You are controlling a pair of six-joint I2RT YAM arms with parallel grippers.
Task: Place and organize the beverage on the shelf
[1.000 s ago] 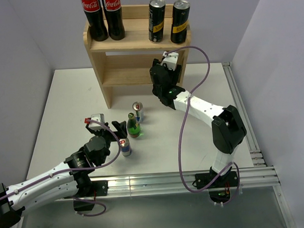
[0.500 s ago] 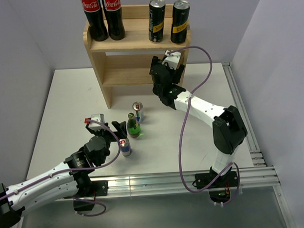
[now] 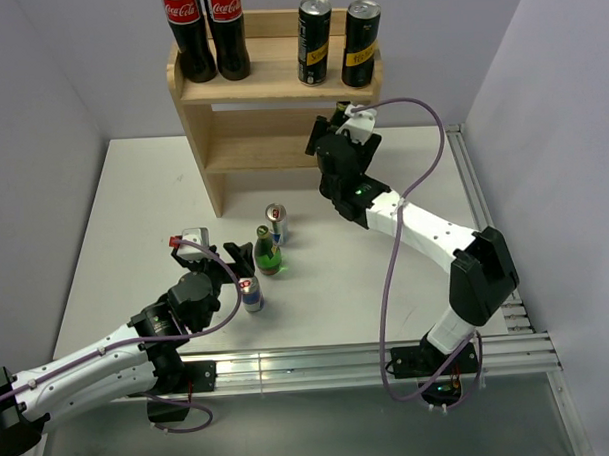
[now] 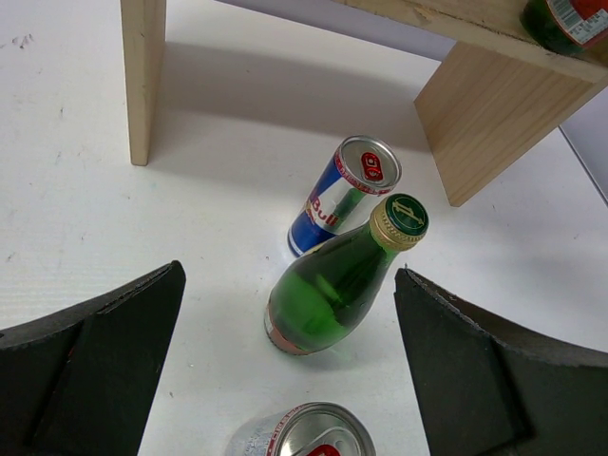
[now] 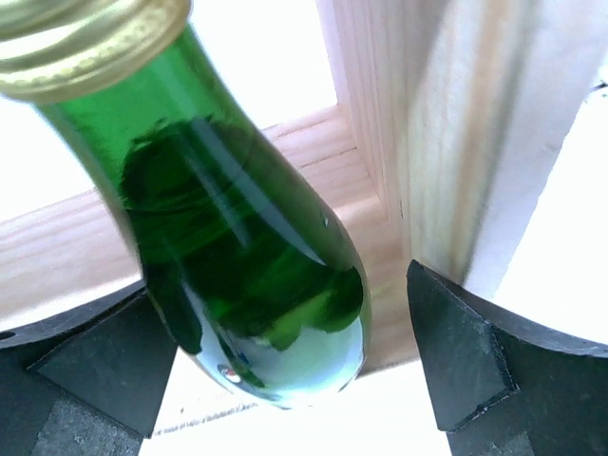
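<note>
Upright at the table's (image 3: 124,214) far edge: light wooden two-tier shelf (image 3: 279,84). On top, two Coca-Cola bottles (image 3: 188,37) left, two black cans (image 3: 315,43) right. Green bottle (image 5: 247,266) standing on the lower tier. In front, upright, close together: Red Bull can (image 3: 275,224), second green bottle (image 3: 268,252), another can (image 3: 250,293).

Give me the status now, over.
Left gripper open, green bottle ahead on table. Right gripper open around second bottle at shelf. Red Bull can close behind green bottle.

Bottle: green glass bottle with gold metal cap (image 5: 249,275), centre; cap at 11 o'clock.
Rack: light wooden rack (image 5: 394,133); upright at 1 o'clock.
Gripper: right gripper (image 5: 275,366); dark fingers (image 5: 81,366) at 8 and 4 o'clock, spread wide.
</note>
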